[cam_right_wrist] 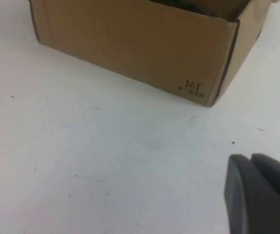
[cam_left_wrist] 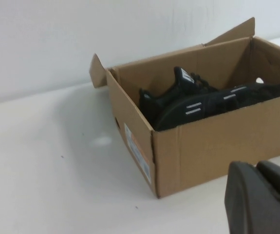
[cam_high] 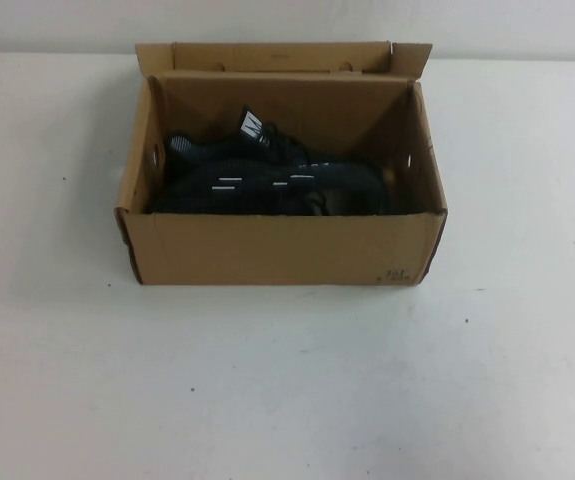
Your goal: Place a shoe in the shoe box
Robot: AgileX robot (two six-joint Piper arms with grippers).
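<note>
- shoe box (cam_high: 267,250) open on the white desk (cam_high: 287,380), lid flap folded back on the far side, small dark print at the near right corner.
- inside, the shoe (cam_high: 257,183) with white dashes along its side, lying along the near wall, toe toward the left; twin sneaker (cam_high: 267,140) just behind it, striped tongue tab upright.
- left gripper (cam_left_wrist: 264,200) parked high above the desk to the near left of the box, well apart from it; fingers pressed together, empty.
- right gripper (cam_right_wrist: 261,195) parked over bare desk on the near right, clear of the box's printed corner; fingers together too, holding nothing.
- judged from this: shoe already boxed, task looks as good as done.
- risks from here, as judgement only:
 - any sweep toward the box likely to clip a near corner and skid the light cardboard across the smooth desk.
 - lid, if closed, may catch on the upright tongue tab and sit proud.
 - reaching back in risks snagging laces and dragging a shoe out again.
</note>
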